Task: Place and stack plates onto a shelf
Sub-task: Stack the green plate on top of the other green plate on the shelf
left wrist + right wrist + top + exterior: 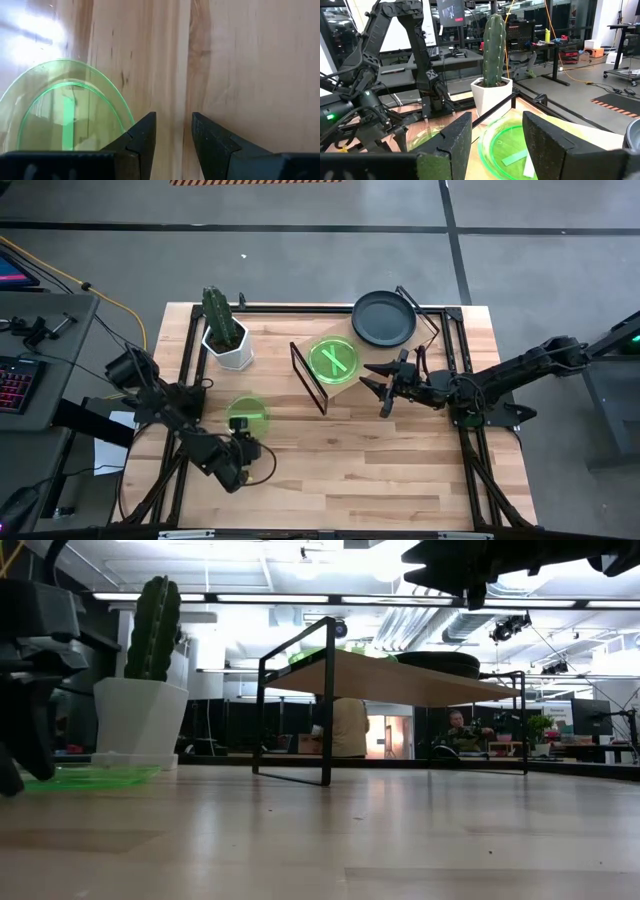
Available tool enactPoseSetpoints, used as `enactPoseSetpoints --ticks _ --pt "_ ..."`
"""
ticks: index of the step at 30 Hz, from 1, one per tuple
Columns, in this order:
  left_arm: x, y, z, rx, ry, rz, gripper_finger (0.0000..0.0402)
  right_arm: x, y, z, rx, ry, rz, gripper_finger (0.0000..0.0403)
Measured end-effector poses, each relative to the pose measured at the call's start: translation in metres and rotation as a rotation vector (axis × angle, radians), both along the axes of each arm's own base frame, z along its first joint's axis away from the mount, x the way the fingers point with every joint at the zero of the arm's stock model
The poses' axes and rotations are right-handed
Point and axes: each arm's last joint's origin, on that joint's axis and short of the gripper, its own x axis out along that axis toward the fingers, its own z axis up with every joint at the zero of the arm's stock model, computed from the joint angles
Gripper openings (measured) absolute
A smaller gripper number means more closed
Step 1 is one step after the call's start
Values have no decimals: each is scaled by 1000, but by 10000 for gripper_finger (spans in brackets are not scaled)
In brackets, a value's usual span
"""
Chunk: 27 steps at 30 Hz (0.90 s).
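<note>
- The left gripper is seen low over the wooden table, its fingers parted by a narrow gap with only bare wood between them; nothing is held.
- A translucent green plate lies flat on the table just beyond and to one side of that gripper. In the left wrist view its rim is cut off by the frame edge and partly hidden behind one finger; whether the finger touches the rim cannot be told.
- The right gripper is held above the table just beside the shelf, its fingers partly open and empty.
- Directly ahead of the right gripper, a second green plate rests on the shelf board; a pale X-shaped mark shows on it from above, though what the mark is cannot be made out. In the right wrist view the plate is partly covered by the fingers.
- A dark plate sits on the far end of the shelf, off to the side of the right gripper. Whether it is one plate or a stack cannot be judged from overhead; in the low view it shows only as a dark sliver above the board.
- A potted cactus stands beyond the left gripper, near the shelf's end.
- In the low view the right gripper is cut off at the top, and people are dimly seen in the room behind.
</note>
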Motion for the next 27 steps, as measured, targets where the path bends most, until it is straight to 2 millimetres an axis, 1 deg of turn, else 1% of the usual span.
enactPoseSetpoints --ticks 2,6,9,17,27 --pt "0 0 2 -2 -5 -1 115 0 0 0 8 0 0 163" --pt "3 -6 14 3 -53 -39 115 0 0 0 10 0 0 163" --pt "2 -5 15 24 -67 -36 115 0 0 0 12 -1 0 163" --pt "-5 3 11 77 1 45 115 0 0 -1 10 7 0 163" --pt "-14 12 -1 40 44 120 115 0 0 -2 19 9 0 163"
